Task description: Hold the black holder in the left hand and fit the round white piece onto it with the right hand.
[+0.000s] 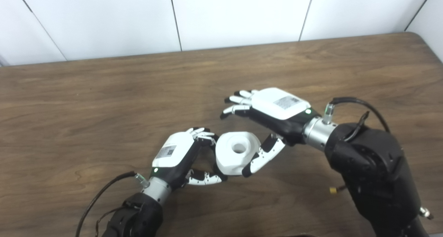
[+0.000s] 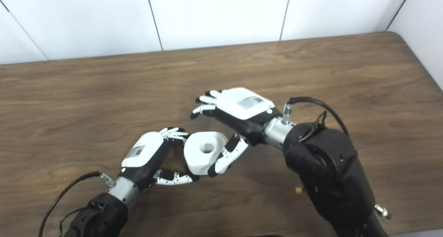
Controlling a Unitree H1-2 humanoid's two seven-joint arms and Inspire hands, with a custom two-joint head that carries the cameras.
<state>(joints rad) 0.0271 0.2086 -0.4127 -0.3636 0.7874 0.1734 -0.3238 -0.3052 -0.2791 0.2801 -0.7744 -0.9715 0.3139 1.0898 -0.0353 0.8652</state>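
Round white piece (image 1: 237,152) at lower centre of frame, bore facing up toward the cameras, flanked by both hands. Left hand (image 1: 180,157) immediately to its left, fingers (image 1: 202,132) curled over the upper left rim and thumb (image 1: 206,178) reaching under the lower edge, apparently closed around whatever sits beneath the piece; black holder itself not distinguishable, presumably hidden under the white piece and inside this grasp. Right hand (image 1: 273,110) to the upper right, palm down, fingers (image 1: 238,103) spread and extended past the piece without touching it, only the thumb (image 1: 263,155) lying against the lower right flank; holding nothing, loosely open. Axis of the bore roughly vertical, tilted slightly toward the viewer, so any remaining seating push judged to run downward along it. Left hand nearer and bearing the load; right hand nearer the top face for pressing. Wooden table (image 1: 104,102) bare around the work. Cable (image 1: 360,103) looping off the right wrist at right of frame, well apart from the piece. Nothing between right hand and piece. Fit judged nearly or fully made.
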